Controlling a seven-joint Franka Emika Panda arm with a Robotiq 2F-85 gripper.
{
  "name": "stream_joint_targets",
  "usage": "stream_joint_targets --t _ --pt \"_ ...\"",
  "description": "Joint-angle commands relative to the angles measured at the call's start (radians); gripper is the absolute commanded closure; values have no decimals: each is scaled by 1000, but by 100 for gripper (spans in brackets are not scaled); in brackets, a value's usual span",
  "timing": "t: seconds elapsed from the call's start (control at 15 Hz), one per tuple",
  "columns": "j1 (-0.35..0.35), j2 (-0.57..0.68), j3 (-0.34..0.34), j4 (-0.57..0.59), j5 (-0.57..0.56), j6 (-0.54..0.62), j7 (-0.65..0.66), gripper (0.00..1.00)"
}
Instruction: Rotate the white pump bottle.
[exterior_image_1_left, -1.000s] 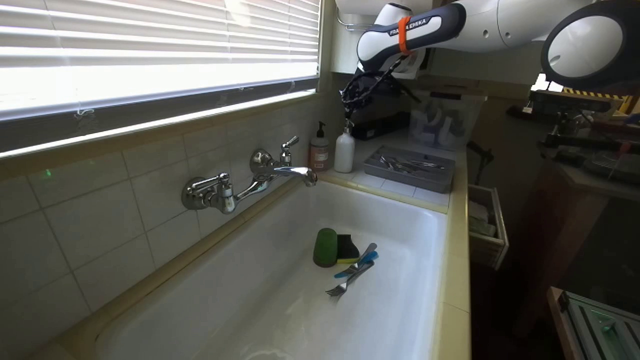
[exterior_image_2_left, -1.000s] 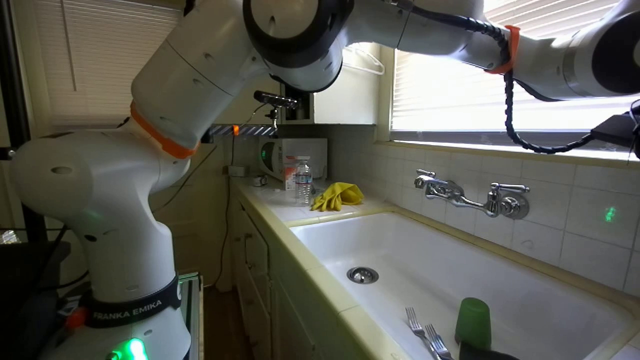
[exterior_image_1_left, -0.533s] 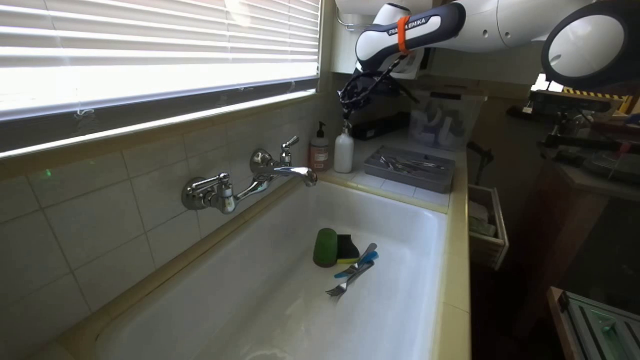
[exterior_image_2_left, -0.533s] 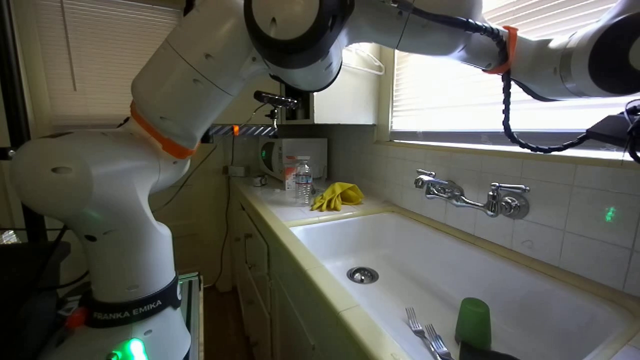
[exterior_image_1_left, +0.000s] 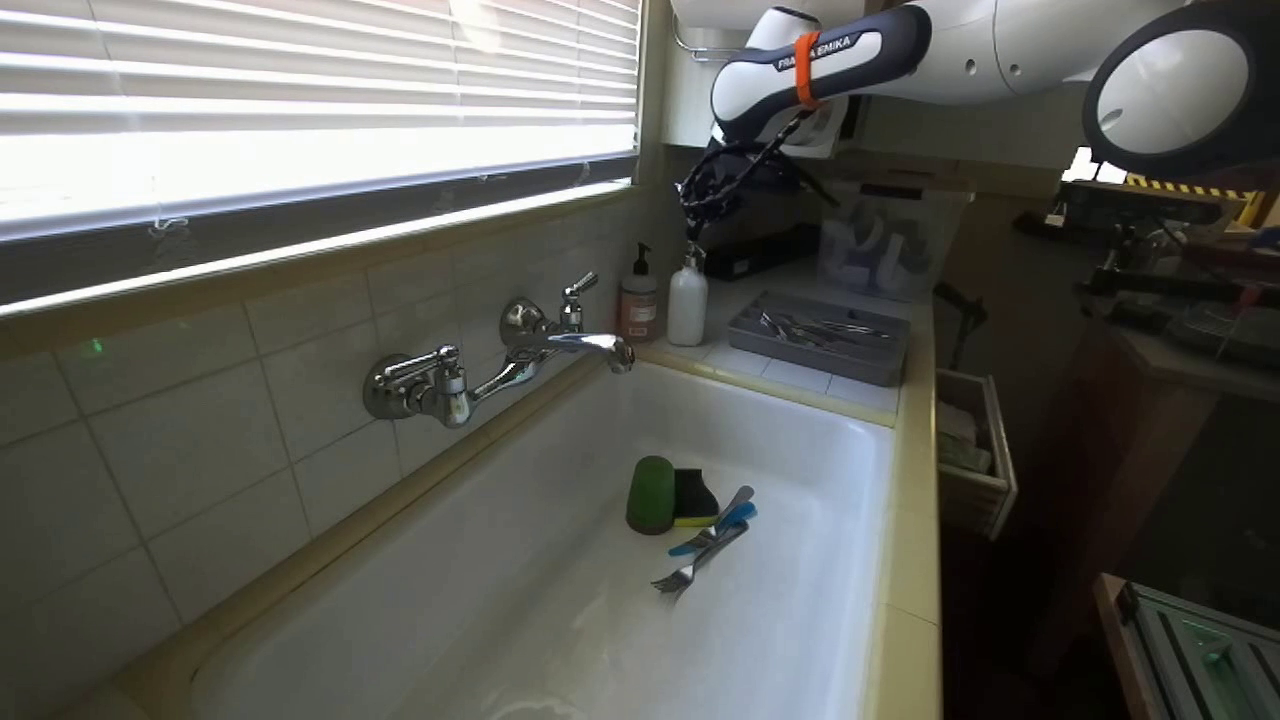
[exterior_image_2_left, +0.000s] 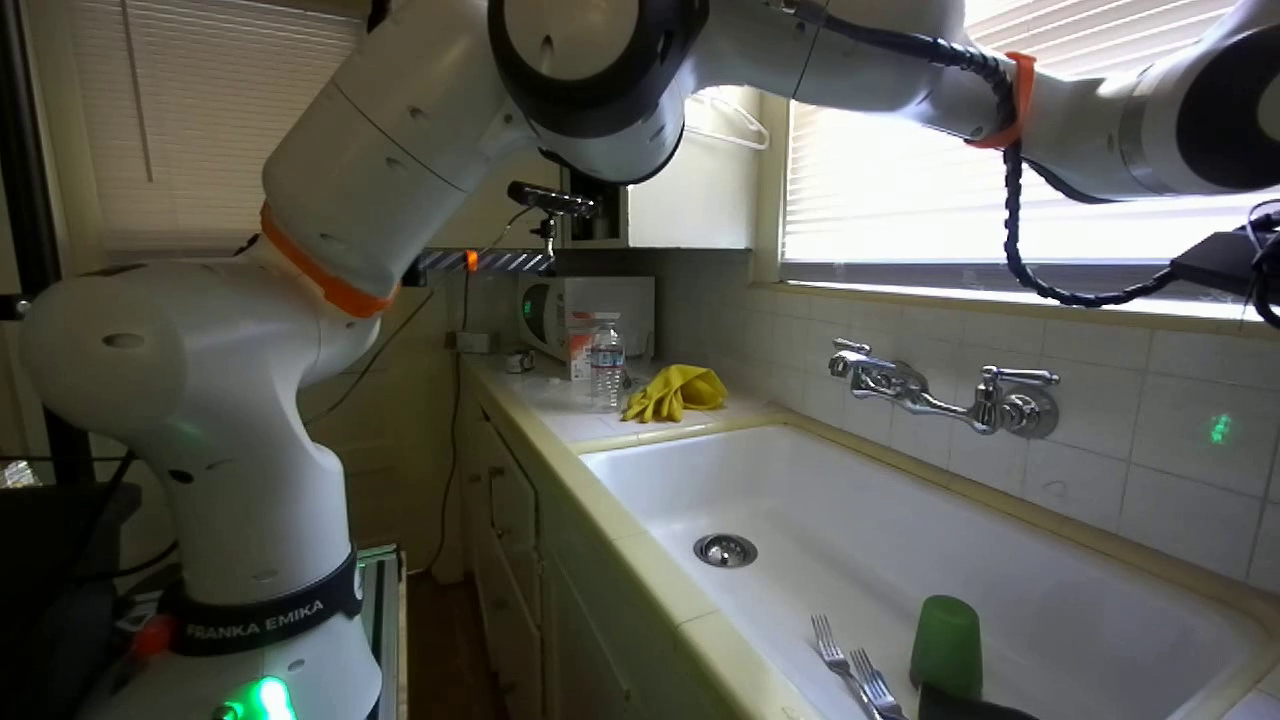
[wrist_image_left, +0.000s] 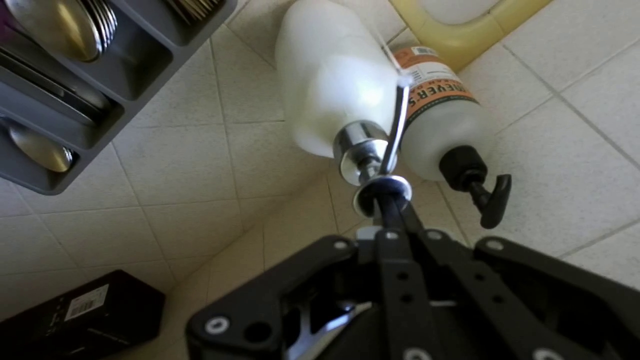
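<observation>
- In an exterior view, the white bottle (exterior_image_1_left: 687, 312) is seen standing upright on the tiled bench (exterior_image_1_left: 795, 377), just past an end of the sink (exterior_image_1_left: 480, 610);
- in the wrist view, the claw (wrist_image_left: 393, 201) is set narrow, its fingers (wrist_image_left: 391, 215) close together, the tips placed over the round top of the bottle's metal pump (wrist_image_left: 361, 137); whether the pump is gripped cannot be told;
- the spout (wrist_image_left: 394, 135) is pointed towards the top of the wrist view;
- a soap bottle (wrist_image_left: 445, 120) with a black pump (wrist_image_left: 465, 167) and an orange label (wrist_image_left: 440, 92) is placed just beside the white bottle; whether the two are touching cannot be told;
- on the white bottle's opposite side, a grey tray (exterior_image_1_left: 810, 358) is set, with spoons (wrist_image_left: 55, 30) held in it;
- in both exterior views, a green cup (exterior_image_2_left: 946, 640) and forks (exterior_image_2_left: 834, 660) are seen in the sink; a sponge (exterior_image_1_left: 694, 498) is placed beside the cup;
- the tap (exterior_image_1_left: 515, 368) is fixed to the tiled wall (exterior_image_1_left: 190, 420);
- yellow gloves (exterior_image_2_left: 680, 392) are seen on the bench in an exterior view.
</observation>
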Motion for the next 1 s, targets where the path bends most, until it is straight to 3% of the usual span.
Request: stream_joint_targets --t 0.0,0.93 --pt "-7 47 0 -18 -2 -62 -2 100" --pt "-4 25 -12 -11 -1 -32 17 100"
